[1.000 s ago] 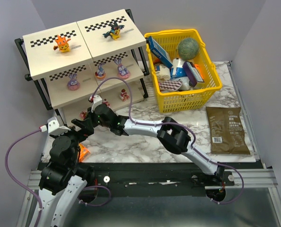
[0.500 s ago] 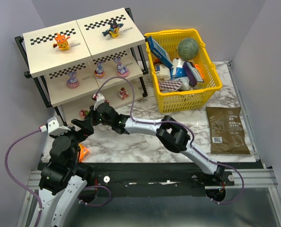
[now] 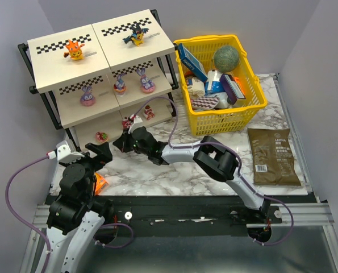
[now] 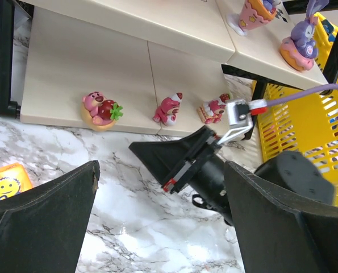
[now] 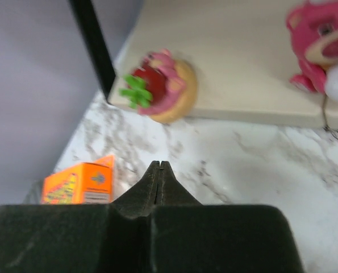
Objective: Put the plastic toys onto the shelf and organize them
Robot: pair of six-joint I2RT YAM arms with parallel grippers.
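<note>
The shelf [image 3: 61, 71] stands at the back left. Its top tier holds the orange toy [image 3: 74, 50] and the black-and-yellow winged toy [image 3: 137, 37]. The middle tier holds three purple-pink bunny-eared toys [image 3: 88, 96]. The bottom tier [image 4: 72, 74] holds three red-pink toys: one on a doughnut [image 4: 99, 109] [image 5: 160, 94], a second [image 4: 169, 107] and a third [image 4: 214, 108]. My right gripper [image 3: 119, 143] [image 5: 159, 165] is shut and empty, low over the marble in front of the bottom tier. My left gripper [image 3: 96, 154] [image 4: 161, 168] is open and empty, just left of the right gripper.
A flat orange packet [image 3: 100, 183] [image 5: 80, 182] lies on the marble near the left arm. A yellow basket [image 3: 254, 108] of boxes and a green ball stands right of the shelf. A brown pouch [image 3: 274, 156] lies at the right.
My right gripper has drawn back to the right, away from the left end of the bottom tier. The doughnut toy now shows there. The left arm has not moved.
</note>
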